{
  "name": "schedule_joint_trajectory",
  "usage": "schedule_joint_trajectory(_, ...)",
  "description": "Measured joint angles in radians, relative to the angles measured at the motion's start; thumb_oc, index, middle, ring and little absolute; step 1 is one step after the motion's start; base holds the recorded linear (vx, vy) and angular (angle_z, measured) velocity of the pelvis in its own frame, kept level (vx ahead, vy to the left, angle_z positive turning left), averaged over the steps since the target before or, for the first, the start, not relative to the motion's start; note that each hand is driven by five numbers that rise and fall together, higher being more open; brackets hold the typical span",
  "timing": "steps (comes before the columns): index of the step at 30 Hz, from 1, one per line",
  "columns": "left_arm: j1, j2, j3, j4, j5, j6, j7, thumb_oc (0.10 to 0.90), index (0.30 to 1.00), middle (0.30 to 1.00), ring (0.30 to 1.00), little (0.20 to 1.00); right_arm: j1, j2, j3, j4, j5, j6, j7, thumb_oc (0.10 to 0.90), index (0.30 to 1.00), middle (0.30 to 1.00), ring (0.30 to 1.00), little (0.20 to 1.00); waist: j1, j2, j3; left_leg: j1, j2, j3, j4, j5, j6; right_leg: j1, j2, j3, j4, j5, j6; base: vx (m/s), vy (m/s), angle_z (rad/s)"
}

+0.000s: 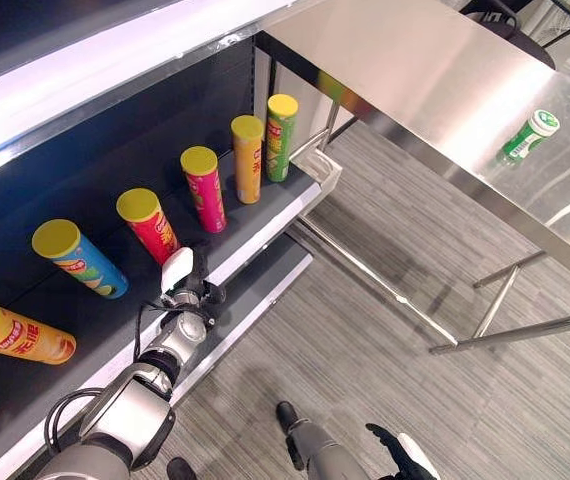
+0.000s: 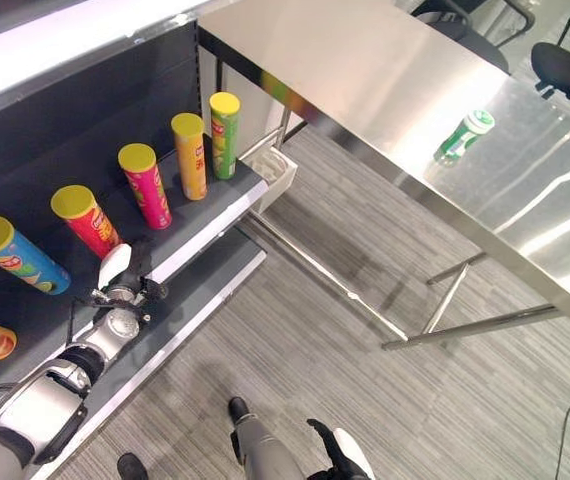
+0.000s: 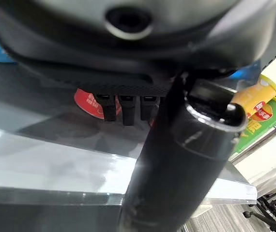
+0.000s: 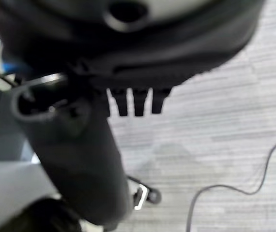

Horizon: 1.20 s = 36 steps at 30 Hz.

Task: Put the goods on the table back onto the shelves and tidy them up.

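Note:
A green bottle (image 1: 528,137) stands on the steel table (image 1: 415,80), far to the right. On the dark shelf (image 1: 265,225) stand several chip cans in a row: green (image 1: 281,135), orange (image 1: 248,155), pink (image 1: 203,187), red (image 1: 148,223) and blue (image 1: 78,257). An orange can (image 1: 15,333) stands upright toward the left end. My left hand (image 1: 187,290) hovers at the shelf's front edge just in front of the red can (image 3: 87,104), open and holding nothing. My right hand (image 1: 405,455) hangs low over the floor, open and holding nothing.
A white wire basket (image 1: 325,165) hangs at the shelf's right end beside the table legs (image 1: 495,300). A lower shelf board (image 1: 255,290) juts out beneath. Office chairs (image 1: 525,30) stand behind the table. Grey carpet lies between shelf and table.

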<state>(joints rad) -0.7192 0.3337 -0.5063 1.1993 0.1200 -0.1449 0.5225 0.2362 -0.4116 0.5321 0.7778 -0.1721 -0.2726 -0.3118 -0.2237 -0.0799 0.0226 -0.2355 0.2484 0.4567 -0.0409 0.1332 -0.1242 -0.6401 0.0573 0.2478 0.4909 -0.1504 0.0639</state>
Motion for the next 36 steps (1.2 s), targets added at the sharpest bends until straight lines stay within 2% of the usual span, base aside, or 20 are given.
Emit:
schedule_joint_trajectory(7, 0.097, -0.068, -0.01, -0.167, 0.005, -0.003, -0.002, 0.8, 0.9, 0.9, 0.9, 0.9, -0.006, 0.002, -0.021, 0.001, 0.003, 0.002, -0.007, 0.8, 0.9, 0.9, 0.9, 0.9, 0.05, 0.021, 0.018, 0.001, -0.002, -0.027, 0.002, 0.0, 0.0, 0.014, -0.012, -0.022, 0.007, 0.0, -0.002, 0.01, 0.004, 0.09)
schedule_joint_trajectory(11, 0.172, -0.043, -0.055, -0.316, 0.047, -0.011, -0.014, 0.8, 0.9, 0.9, 0.9, 0.9, -0.008, 0.003, -0.052, 0.009, 0.01, 0.011, -0.023, 0.8, 0.9, 0.9, 0.9, 0.9, 0.064, 0.031, 0.025, 0.015, -0.003, -0.067, 0.003, 0.0, 0.0, 0.053, -0.031, -0.05, 0.006, -0.015, 0.002, 0.01, 0.013, 0.28)
schedule_joint_trajectory(13, 0.183, -0.041, -0.079, -0.325, 0.049, -0.015, -0.032, 0.8, 0.9, 0.9, 0.9, 0.9, -0.019, 0.006, -0.064, 0.034, 0.021, 0.013, -0.026, 0.8, 0.9, 0.9, 0.9, 0.9, 0.096, 0.031, 0.025, 0.025, -0.007, -0.079, 0.003, -0.004, 0.006, 0.069, -0.041, -0.059, 0.007, -0.022, 0.004, 0.02, 0.029, 0.24)
schedule_joint_trajectory(14, 0.228, -0.025, -0.082, -0.379, 0.049, -0.015, -0.041, 0.8, 0.9, 0.9, 0.9, 0.9, -0.025, 0.01, -0.084, 0.043, 0.029, 0.022, -0.03, 0.8, 0.9, 0.9, 0.9, 0.9, 0.109, 0.032, 0.024, 0.028, -0.014, -0.084, 0.001, -0.008, 0.012, 0.073, -0.049, -0.062, 0.01, -0.024, 0.006, 0.02, 0.083, 0.19)
schedule_joint_trajectory(15, 0.285, 0.025, -0.097, -0.464, 0.065, -0.018, -0.071, 0.8, 0.9, 0.9, 0.9, 0.9, -0.027, 0.017, -0.104, 0.046, 0.031, 0.022, -0.033, 0.8, 0.9, 0.9, 0.9, 0.9, 0.117, 0.032, 0.025, 0.035, -0.019, -0.088, -0.001, -0.008, 0.013, 0.082, -0.056, -0.068, 0.011, -0.024, 0.007, 0.01, 0.104, 0.19)
schedule_joint_trajectory(17, 0.409, 0.144, -0.19, -0.617, 0.092, -0.055, -0.141, 0.8, 0.9, 0.9, 0.9, 0.9, -0.017, 0.04, -0.159, 0.086, 0.06, 0.029, -0.041, 0.8, 0.9, 0.9, 0.9, 0.9, 0.129, 0.034, 0.024, 0.084, -0.036, -0.098, -0.004, -0.017, 0.025, 0.151, -0.074, -0.081, -0.008, -0.026, 0.008, -0.01, 0.164, 0.28)
schedule_joint_trajectory(19, 0.485, 0.204, -0.237, -0.554, 0.119, -0.138, -0.207, 0.8, 0.9, 0.9, 0.9, 0.9, -0.048, 0.078, -0.231, 0.193, 0.101, 0.018, -0.037, 0.8, 0.9, 0.9, 0.9, 0.9, 0.127, 0.041, 0.02, 0.127, -0.061, -0.107, -0.019, -0.024, 0.033, 0.202, -0.098, -0.084, -0.034, -0.024, 0.017, 0.02, 0.244, 0.17)
schedule_joint_trajectory(21, 0.533, 0.19, -0.262, -0.384, 0.122, -0.161, -0.254, 0.8, 0.9, 0.9, 0.9, 0.9, -0.049, 0.103, -0.27, 0.259, 0.14, 0.02, -0.028, 0.8, 0.9, 0.9, 0.9, 0.9, 0.109, 0.055, 0.008, 0.179, -0.071, -0.1, -0.035, -0.036, 0.026, 0.258, -0.108, -0.078, -0.063, -0.022, 0.027, 0.02, 0.179, -0.11)
schedule_joint_trajectory(22, 0.569, 0.16, -0.254, -0.242, 0.127, -0.152, -0.299, 0.8, 0.9, 0.9, 0.9, 0.9, -0.044, 0.111, -0.277, 0.286, 0.172, 0.028, -0.004, 0.8, 0.9, 0.9, 0.9, 0.9, 0.093, 0.058, -0.01, 0.205, -0.073, -0.081, -0.039, -0.047, 0.015, 0.277, -0.114, -0.069, -0.076, -0.024, 0.039, 0.02, 0.157, -0.26)
schedule_joint_trajectory(25, 0.647, 0.116, -0.164, -0.017, 0.129, -0.124, -0.37, 0.8, 0.9, 0.9, 0.9, 0.9, -0.026, 0.146, -0.268, 0.356, 0.213, 0.034, 0.053, 0.8, 0.9, 0.9, 0.9, 0.9, 0.065, 0.043, -0.036, 0.229, -0.097, -0.058, -0.048, -0.062, 0.014, 0.293, -0.124, -0.037, -0.094, -0.016, 0.055, 0.03, 0.147, -0.27)
schedule_joint_trajectory(26, 0.674, 0.064, -0.054, 0.083, 0.12, -0.108, -0.392, 0.8, 0.9, 0.9, 0.9, 0.9, -0.015, 0.182, -0.293, 0.419, 0.248, 0.048, 0.082, 0.8, 0.9, 0.9, 0.9, 0.9, 0.066, 0.033, -0.044, 0.249, -0.108, -0.043, -0.048, -0.066, 0.02, 0.315, -0.126, -0.022, -0.119, -0.005, 0.063, 0.03, 0.122, -0.24)
schedule_joint_trajectory(28, 0.689, 0.014, 0.04, 0.153, 0.093, -0.078, -0.4, 0.8, 0.9, 0.9, 0.9, 0.9, 0.002, 0.226, -0.338, 0.482, 0.298, 0.056, 0.105, 0.8, 0.9, 0.9, 0.9, 0.9, 0.066, 0.023, -0.053, 0.269, -0.114, -0.031, -0.048, -0.078, 0.037, 0.337, -0.135, -0.013, -0.139, -0.001, 0.068, 0.01, 0.076, -0.16)
schedule_joint_trajectory(31, 0.698, -0.022, 0.054, 0.126, 0.027, -0.068, -0.409, 0.8, 0.9, 0.9, 0.9, 0.9, 0.032, 0.258, -0.349, 0.512, 0.379, 0.073, 0.142, 0.8, 0.9, 0.9, 0.9, 0.9, 0.063, 0.012, -0.065, 0.271, -0.134, -0.023, -0.048, -0.091, 0.051, 0.344, -0.153, 0.003, -0.166, 0.015, 0.085, 0.0, 0.111, -0.1)
schedule_joint_trajectory(33, 0.695, -0.043, 0.043, 0.096, -0.01, -0.071, -0.416, 0.8, 0.9, 0.9, 0.9, 0.9, 0.036, 0.265, -0.367, 0.515, 0.434, 0.076, 0.162, 0.8, 0.9, 0.9, 0.9, 0.9, 0.034, 0.011, -0.07, 0.274, -0.151, -0.015, -0.049, -0.095, 0.057, 0.356, -0.166, 0.009, -0.199, 0.04, 0.094, -0.03, 0.099, -0.18)
schedule_joint_trajectory(36, 0.652, -0.061, 0.036, 0.09, -0.034, -0.078, -0.443, 0.8, 0.9, 0.9, 0.9, 0.9, 0.021, 0.265, -0.375, 0.49, 0.509, 0.072, 0.181, 0.8, 0.9, 0.9, 0.9, 0.9, -0.01, 0.005, -0.072, 0.281, -0.171, 0.042, -0.051, -0.103, 0.068, 0.35, -0.171, 0.038, -0.259, 0.126, 0.113, -0.08, 0.07, -0.54)
